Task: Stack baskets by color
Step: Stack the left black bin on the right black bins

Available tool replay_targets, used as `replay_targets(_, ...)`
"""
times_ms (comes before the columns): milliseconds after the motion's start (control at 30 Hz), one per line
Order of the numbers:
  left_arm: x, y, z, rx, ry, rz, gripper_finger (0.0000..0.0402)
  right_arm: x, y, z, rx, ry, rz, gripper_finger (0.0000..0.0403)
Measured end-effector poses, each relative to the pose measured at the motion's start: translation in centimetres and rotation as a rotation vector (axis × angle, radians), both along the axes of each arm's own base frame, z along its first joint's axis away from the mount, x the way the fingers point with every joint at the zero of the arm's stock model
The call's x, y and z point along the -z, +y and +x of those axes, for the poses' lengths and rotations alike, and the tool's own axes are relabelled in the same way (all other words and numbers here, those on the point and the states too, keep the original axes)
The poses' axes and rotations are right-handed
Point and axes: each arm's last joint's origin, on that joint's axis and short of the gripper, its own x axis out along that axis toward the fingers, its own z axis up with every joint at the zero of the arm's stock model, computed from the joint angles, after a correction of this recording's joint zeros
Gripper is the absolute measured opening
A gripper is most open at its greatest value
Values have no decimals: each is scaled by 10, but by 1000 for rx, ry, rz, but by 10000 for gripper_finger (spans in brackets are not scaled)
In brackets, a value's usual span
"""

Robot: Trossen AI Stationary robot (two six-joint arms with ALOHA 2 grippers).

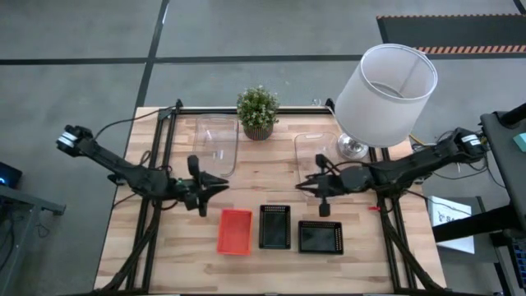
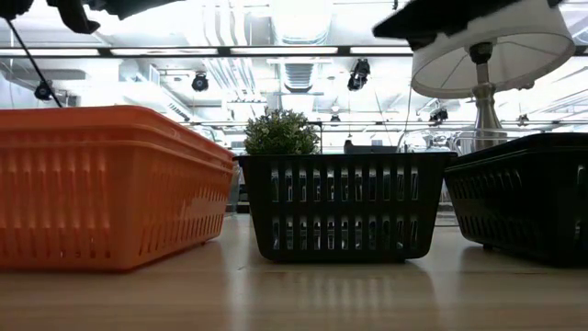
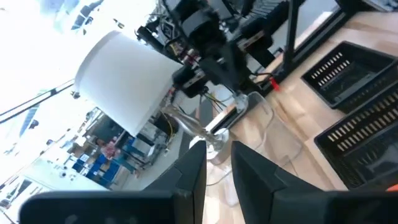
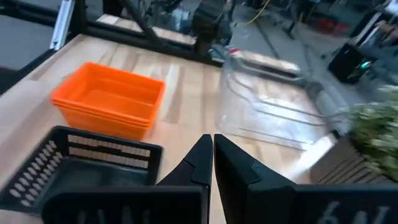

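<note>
Looks like nothing's picked up yet: the red basket (image 1: 234,231) and two black baskets (image 1: 274,226) sit in a row at the table's (image 1: 164,263) front, two clear ones (image 1: 217,145) farther back. The left tool (image 1: 215,186) hovers slightly open and empty, the right tool (image 1: 308,186) shut and empty, so next up is probably dropping onto one black basket to set it in the other.

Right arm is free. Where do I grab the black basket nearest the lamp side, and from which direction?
Judging by its pose, come straight down on the right-hand black basket with the right gripper, which is shut, so open it first. Pinch the far long rim wall, one finger inside. It sits upright with its top open, and that rim lies nearest the gripper.
</note>
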Motion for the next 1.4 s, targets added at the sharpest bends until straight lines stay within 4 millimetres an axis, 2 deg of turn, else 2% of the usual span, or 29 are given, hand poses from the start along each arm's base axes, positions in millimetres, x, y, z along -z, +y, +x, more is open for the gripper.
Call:
replay_targets(333, 4, 9, -18, -7, -42, -22, 58, -31, 46, 41, -46, 241, 64, 9)
replay_targets(567, 0, 9, -18, -7, -69, -36, 58, -41, 76, 70, -90, 461, -13, 9)
replay_targets(667, 1, 9, -18, -7, -65, -35, 58, -39, 82, 82, -127, 554, -87, 15)
replay_targets(800, 1, 9, -17, -7, -64, -34, 58, -34, 87, 95, -171, 658, -192, 45)
replay_targets(967, 2, 8, -17, -7, -61, -33, 58, -11, 90, 105, -316, 802, -427, 102)
replay_targets(1133, 2, 8, -17, -6, -60, -32, 58, 4, 95, 113, -439, 853, -560, 149)
replay_targets(1267, 2, 8, -17, -6, -60, -33, 58, 12, 95, 108, -633, 929, -675, 163)
replay_targets(1400, 2, 8, -17, -6, -61, -33, 58, 13, 93, 109, -711, 922, -734, 160)
